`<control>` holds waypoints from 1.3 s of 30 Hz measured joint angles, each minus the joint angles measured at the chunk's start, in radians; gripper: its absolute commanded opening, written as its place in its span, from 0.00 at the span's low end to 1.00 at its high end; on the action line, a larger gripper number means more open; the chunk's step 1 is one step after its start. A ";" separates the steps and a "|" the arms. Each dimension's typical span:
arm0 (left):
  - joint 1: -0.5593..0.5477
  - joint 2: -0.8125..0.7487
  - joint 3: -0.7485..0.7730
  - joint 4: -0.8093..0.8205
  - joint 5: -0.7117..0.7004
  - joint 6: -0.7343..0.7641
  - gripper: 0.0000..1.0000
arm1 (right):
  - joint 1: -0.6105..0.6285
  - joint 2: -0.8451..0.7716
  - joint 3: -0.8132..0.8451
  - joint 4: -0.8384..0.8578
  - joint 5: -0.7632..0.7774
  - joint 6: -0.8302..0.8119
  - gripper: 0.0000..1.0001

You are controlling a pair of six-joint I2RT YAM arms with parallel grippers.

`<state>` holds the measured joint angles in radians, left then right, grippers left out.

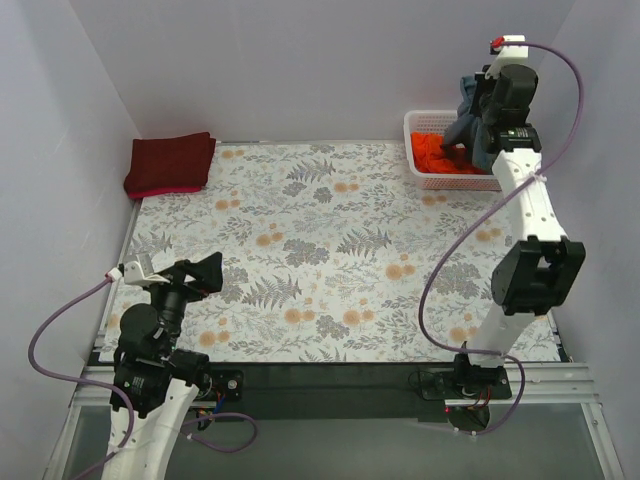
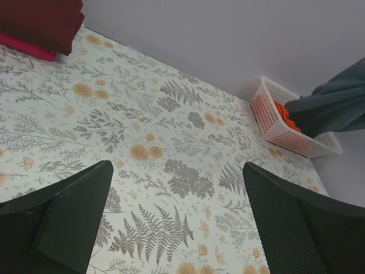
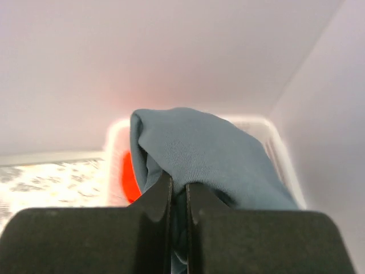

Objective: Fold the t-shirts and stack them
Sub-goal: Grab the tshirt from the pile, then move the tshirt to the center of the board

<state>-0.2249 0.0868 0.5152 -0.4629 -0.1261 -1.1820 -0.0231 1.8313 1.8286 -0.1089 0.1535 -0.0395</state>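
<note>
t-shirt (image 3: pixel 211 154), blue-grey, hangs from my clenched right gripper (image 3: pixel 178 200) over the far-right basket (image 2: pixel 288 136); left gripper (image 2: pixel 177 191) gapes, well apart.

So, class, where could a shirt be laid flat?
The middle of the table is bare, from the maroon shirt far left to the basket far right. The basket corner is crowded: orange shirt, grey shirt, right arm.

We see our left arm (image 1: pixel 150 350) and right arm (image 1: pixel 527 200) in white shells with black joints, a purple cable (image 1: pixel 424 300) looping off each, and matte black end effector fingers (image 2: pixel 68 222).
</note>
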 measured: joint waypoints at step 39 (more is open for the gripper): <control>0.000 0.172 0.069 0.010 0.150 -0.004 0.98 | 0.654 -0.681 -0.337 -0.045 -0.010 -0.229 0.01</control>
<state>-0.2249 0.2584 0.5846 -0.4534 0.0242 -1.1858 0.6308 1.1503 1.4918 -0.1543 0.1436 -0.2680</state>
